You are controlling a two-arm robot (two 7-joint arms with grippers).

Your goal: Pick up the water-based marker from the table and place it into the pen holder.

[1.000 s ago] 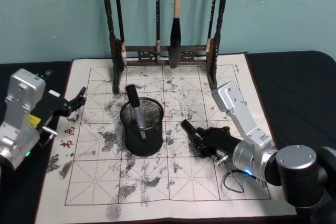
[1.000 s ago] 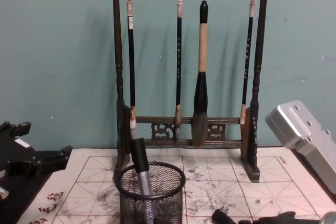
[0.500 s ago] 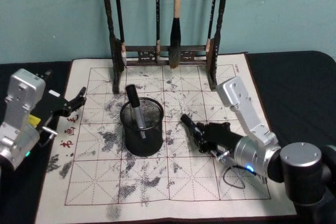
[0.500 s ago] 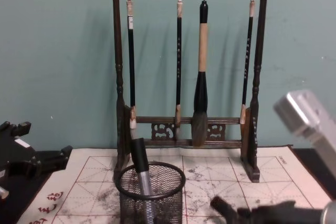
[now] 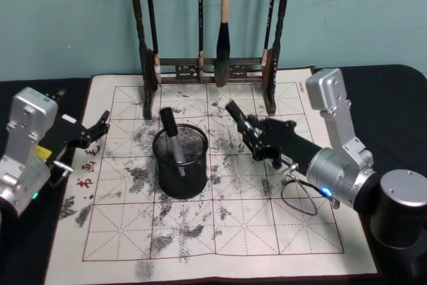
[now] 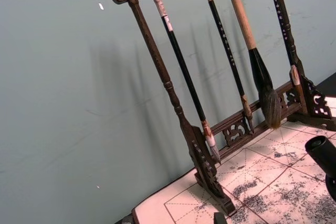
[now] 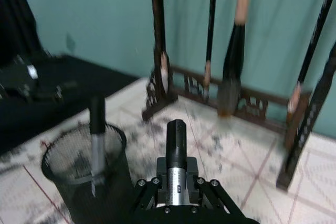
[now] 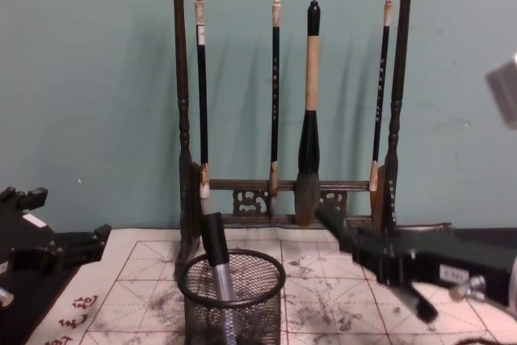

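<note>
I judged the job about half done: the pick was complete, the drop was not. My right gripper [image 5: 260, 137] was closed on the silver barrel of the water-based marker [image 5: 235, 113], holding it off the calligraphy mat [image 5: 200, 231] with the black cap pointing up and towards the brush rack [image 5: 210, 68]. The marker hung to the right of the pen holder [image 5: 175, 181], near it but not over the rim. A second marker [image 5: 172, 135] was leaning inside the cup. What remained was carrying mine across, tipping it upright over the opening and releasing it. My left gripper [image 5: 99, 130] sat parked at the mat's left edge, fingers spread and empty.
</note>
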